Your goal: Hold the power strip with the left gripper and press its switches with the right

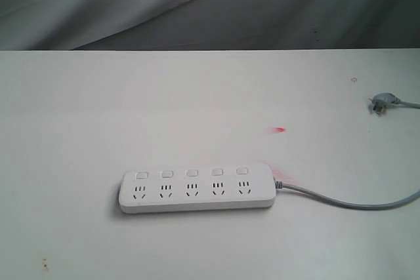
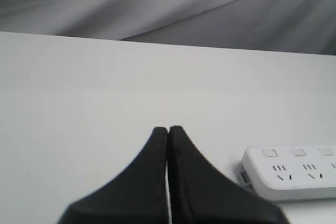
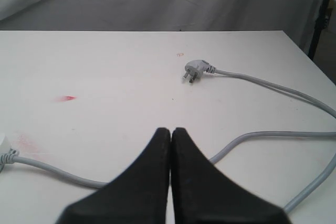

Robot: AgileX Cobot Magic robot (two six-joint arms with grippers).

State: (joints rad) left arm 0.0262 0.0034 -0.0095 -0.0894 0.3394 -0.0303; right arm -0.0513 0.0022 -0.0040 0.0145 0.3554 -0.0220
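Note:
The white power strip (image 1: 197,191) lies flat on the table, its row of small switches (image 1: 191,173) along the far side above the sockets. A grey cord (image 1: 341,201) leaves its right end. Neither arm shows in the exterior view. In the left wrist view my left gripper (image 2: 168,128) is shut on nothing, with the strip's end (image 2: 291,174) off to one side and apart from it. In the right wrist view my right gripper (image 3: 171,129) is shut and empty above the cord (image 3: 252,137). Only the strip's very corner (image 3: 2,142) shows in that view.
A small grey plug (image 1: 380,103) lies at the table's right, also seen as the plug (image 3: 194,70) in the right wrist view. A red smear (image 1: 280,130) marks the white table (image 1: 98,109). A grey cloth backdrop hangs behind the far edge.

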